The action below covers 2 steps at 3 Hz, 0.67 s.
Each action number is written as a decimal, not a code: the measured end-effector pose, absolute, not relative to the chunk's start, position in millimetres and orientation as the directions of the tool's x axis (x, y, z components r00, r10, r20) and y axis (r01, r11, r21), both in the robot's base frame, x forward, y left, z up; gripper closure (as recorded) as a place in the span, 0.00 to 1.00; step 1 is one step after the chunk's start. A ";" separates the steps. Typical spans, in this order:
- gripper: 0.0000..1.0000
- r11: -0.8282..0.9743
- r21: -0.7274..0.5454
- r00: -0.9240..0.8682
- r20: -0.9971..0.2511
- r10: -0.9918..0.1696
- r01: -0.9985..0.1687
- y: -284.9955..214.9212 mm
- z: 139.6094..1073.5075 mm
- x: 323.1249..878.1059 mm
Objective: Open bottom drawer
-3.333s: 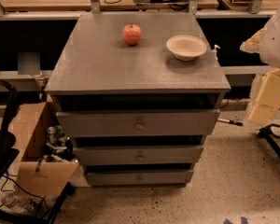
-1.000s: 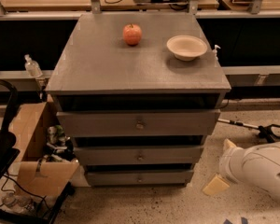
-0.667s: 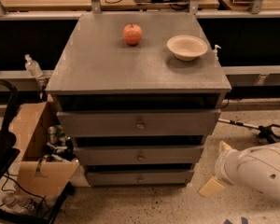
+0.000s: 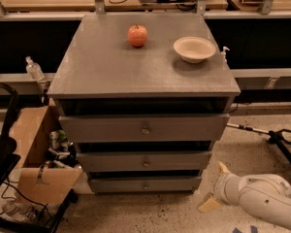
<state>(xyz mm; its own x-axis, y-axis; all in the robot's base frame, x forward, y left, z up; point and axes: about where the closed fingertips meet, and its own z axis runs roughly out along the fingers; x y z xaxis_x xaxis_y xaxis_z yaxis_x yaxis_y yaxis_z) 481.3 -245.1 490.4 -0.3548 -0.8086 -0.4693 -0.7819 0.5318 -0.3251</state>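
Observation:
The bottom drawer [image 4: 144, 184] is the lowest grey front of the cabinet, with a small round knob [image 4: 145, 183] in its middle. Its front sits nearly flush under the two drawers above. My gripper [image 4: 214, 186] is low near the floor, just right of the bottom drawer's right end, on a white arm [image 4: 262, 200] coming in from the lower right. Its two tan fingers [image 4: 207, 204] are spread apart with nothing between them, pointing left toward the cabinet. It touches no drawer.
An apple [image 4: 137, 35] and a white bowl [image 4: 194, 49] sit on the cabinet top [image 4: 111, 67]. An open cardboard box [image 4: 39, 164] of clutter stands at the cabinet's left. A black stand [image 4: 276, 137] lies on the floor to the right.
The arm came down from the upper right to floor level. Over the last second the gripper crept left, closer to the bottom drawer's right end.

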 end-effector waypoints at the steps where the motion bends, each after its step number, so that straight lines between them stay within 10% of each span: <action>1: 0.00 0.433 -0.374 -0.265 -0.422 -0.867 -0.820 -261.5 431.4 501.6; 2: 0.00 0.323 -0.401 -0.191 -0.335 -0.923 -0.857 -275.2 396.2 515.6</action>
<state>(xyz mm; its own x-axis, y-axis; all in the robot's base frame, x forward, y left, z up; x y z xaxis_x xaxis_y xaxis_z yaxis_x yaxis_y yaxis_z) 515.6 -275.2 396.2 -0.1907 -0.9227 -0.3349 -0.8571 0.3228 -0.4014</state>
